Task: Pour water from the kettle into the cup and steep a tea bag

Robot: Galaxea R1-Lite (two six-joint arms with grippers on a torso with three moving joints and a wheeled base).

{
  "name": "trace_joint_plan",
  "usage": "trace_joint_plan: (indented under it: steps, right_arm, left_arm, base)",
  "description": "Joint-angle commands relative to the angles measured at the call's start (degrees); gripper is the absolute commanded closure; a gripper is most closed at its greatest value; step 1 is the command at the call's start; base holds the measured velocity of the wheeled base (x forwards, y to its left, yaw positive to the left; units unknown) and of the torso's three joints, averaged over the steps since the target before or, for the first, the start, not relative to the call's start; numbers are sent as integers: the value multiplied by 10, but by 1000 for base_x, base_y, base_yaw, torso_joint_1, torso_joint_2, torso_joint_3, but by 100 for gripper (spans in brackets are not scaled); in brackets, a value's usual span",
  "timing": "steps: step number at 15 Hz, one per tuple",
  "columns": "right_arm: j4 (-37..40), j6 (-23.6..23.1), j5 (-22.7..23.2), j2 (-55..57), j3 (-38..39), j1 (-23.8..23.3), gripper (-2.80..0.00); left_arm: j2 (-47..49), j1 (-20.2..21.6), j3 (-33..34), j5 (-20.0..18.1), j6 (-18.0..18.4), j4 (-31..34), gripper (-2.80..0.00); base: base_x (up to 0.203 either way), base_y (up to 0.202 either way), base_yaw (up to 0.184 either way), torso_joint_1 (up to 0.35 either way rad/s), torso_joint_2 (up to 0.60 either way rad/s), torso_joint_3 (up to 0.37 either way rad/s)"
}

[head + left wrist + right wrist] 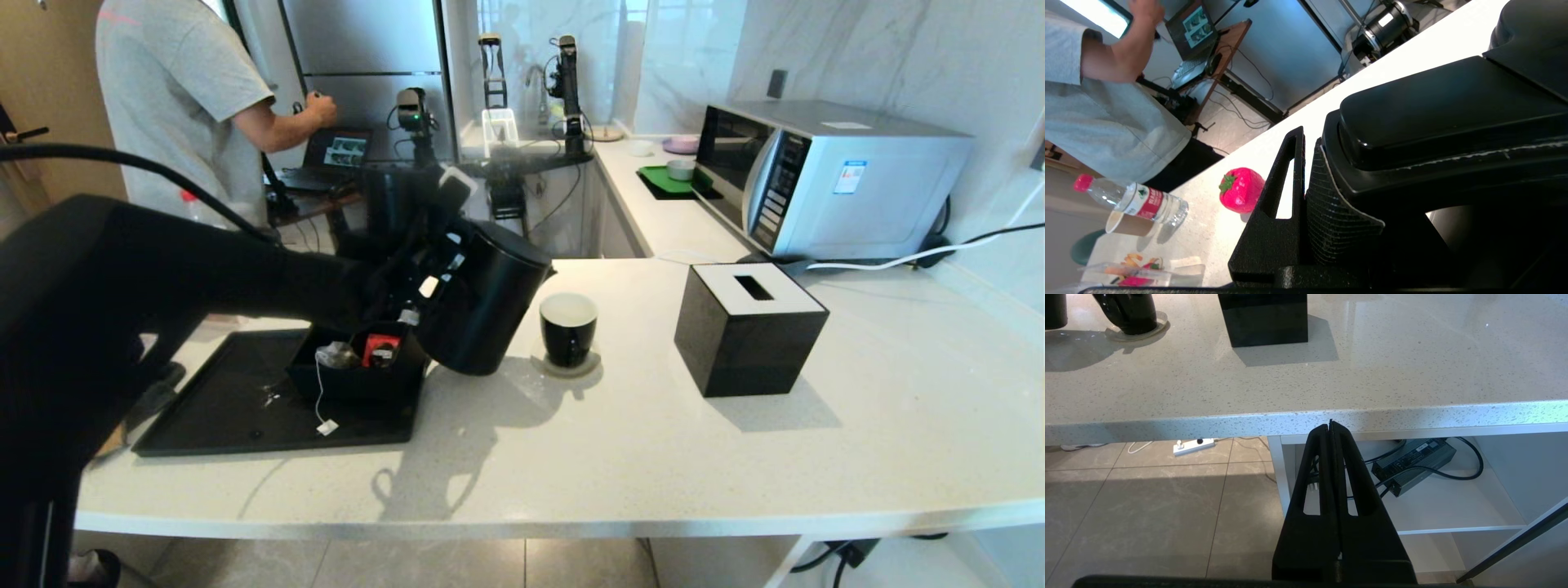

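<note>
The matte black kettle [490, 302] hangs tilted over the counter, its spout close above the left rim of the cup [568, 327]. I see no stream of water. My left gripper [420, 282] is shut on the kettle's handle [1433, 122]; one finger [1282, 192] shows beside it in the left wrist view. The black cup with a white inside stands on a round coaster. The tea bag [335, 355] lies in a small black box, its string hanging out to a white tag [327, 427]. My right gripper [1331, 424] is shut and holds nothing, below the counter's front edge.
The box stands on a black tray [229, 408] left of the cup. A black tissue box [747, 327] stands right of the cup and a microwave [824, 175] behind it. A person stands at the back left. A strawberry [1241, 190], a bottle [1133, 200] and a paper cup [1126, 223] stand on the counter.
</note>
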Motion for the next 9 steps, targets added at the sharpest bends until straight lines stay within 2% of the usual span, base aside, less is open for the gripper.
trace_joint_plan:
  steps: [1,9]
  right_arm:
    - [1,0,0,1,0,0,0]
    - [1,0,0,1,0,0,0]
  left_arm:
    - [5,-1,-4,2,7,-2,0]
    - [7,-1,-6,1,31,-3,0]
  base:
    - [0,0,0,0,0,0]
    - [0,0,0,0,0,0]
